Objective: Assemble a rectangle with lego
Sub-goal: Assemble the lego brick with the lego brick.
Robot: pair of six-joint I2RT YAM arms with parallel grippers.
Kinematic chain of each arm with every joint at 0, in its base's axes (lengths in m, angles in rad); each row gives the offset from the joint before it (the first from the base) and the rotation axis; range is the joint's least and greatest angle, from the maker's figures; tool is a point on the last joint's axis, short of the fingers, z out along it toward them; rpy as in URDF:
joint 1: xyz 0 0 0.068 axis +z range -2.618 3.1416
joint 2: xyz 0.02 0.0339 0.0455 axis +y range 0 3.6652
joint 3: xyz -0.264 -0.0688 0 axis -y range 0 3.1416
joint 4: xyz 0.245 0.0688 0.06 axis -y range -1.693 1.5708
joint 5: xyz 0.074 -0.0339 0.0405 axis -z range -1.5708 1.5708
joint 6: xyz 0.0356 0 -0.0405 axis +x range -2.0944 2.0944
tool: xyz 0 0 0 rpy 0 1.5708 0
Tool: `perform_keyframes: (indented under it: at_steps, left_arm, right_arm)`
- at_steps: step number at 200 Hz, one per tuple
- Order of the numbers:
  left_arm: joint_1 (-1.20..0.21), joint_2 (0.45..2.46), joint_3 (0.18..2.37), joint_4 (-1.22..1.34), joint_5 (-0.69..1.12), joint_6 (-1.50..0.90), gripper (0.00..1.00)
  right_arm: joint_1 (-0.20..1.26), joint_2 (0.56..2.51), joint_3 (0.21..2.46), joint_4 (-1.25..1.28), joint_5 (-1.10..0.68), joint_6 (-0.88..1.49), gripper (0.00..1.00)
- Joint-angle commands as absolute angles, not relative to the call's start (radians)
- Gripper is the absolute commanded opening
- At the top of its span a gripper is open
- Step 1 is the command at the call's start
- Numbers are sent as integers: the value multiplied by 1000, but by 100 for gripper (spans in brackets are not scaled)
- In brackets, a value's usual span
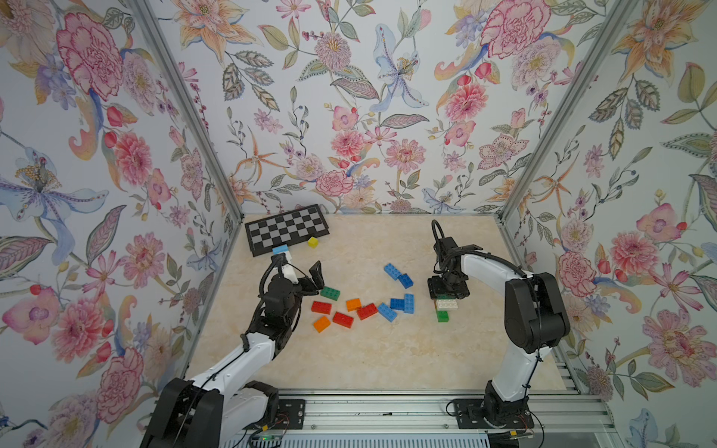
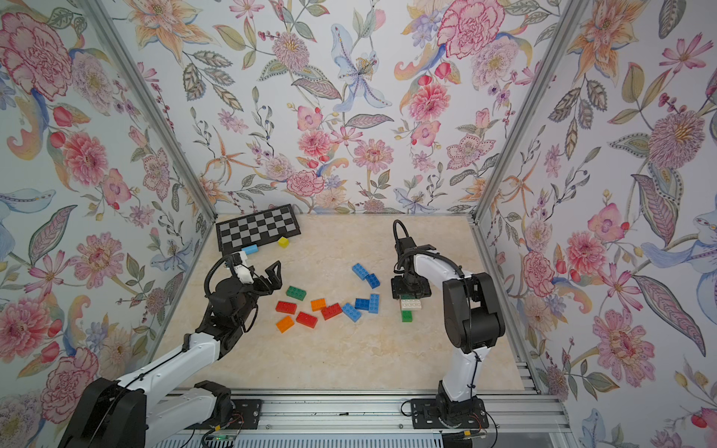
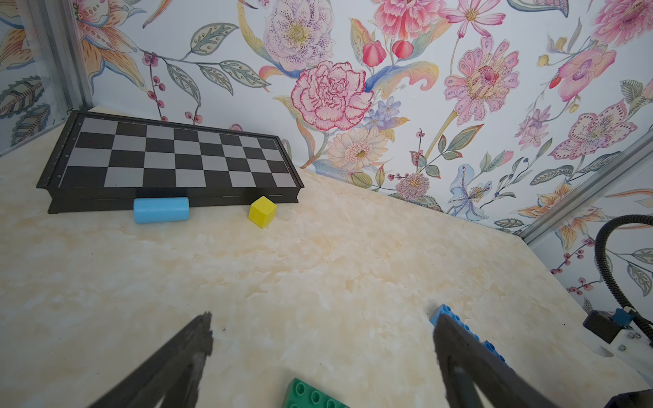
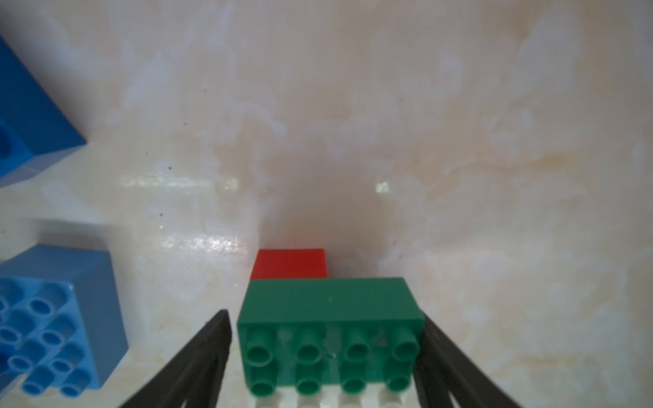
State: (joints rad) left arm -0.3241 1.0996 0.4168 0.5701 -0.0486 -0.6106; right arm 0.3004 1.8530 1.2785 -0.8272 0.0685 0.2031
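**Item inspected: the lego.** A started assembly (image 1: 445, 306) stands on the surface (image 1: 368, 357) on the right arm's side. In the right wrist view its green brick (image 4: 330, 318) lies studs-up, with a white brick (image 4: 318, 399) touching one long side and a red brick (image 4: 289, 263) showing past the other. The loose bricks (image 1: 367, 311), in red, orange, blue and one green, lie scattered mid-surface between the two arms.

**Jaws.** The right gripper (image 4: 323, 318) straddles the green brick at its short ends. A sliver of surface shows between one finger and the brick, so the jaws are spread, not pinching. The left gripper (image 3: 323, 325) has its jaws spread wide and empty, held well above the surface.

**Handling, as judged.** The bricks look light, rigid and smooth-walled, and likely to skate on this glossy surface if nudged. They are best taken squarely across two flat opposite walls, below the studs. Joining should need a straight, firm press.

**Not determined.**
- In both top views the right gripper covers the assembly's far end.
- Whether its bricks are clicked together or merely abutting cannot be told.
- The red brick is mostly hidden.
- The white brick is cut off at the edge of the wrist view.
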Motion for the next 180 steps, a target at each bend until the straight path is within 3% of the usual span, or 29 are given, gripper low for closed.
perform_keyframes:
  at_steps: [1, 110, 180]
  left_arm:
    - [-329, 1084, 420, 582, -57, -615, 99]
    - [-329, 1069, 459, 439, -94, -600, 99]
    - [-329, 1418, 786, 10, -49, -354, 96]
  right_arm:
    - [320, 1817, 1277, -841, 90, 204, 100]
    - [443, 1529, 1294, -855, 239, 294, 100]
    - [516, 1376, 1237, -853, 361, 390, 100]
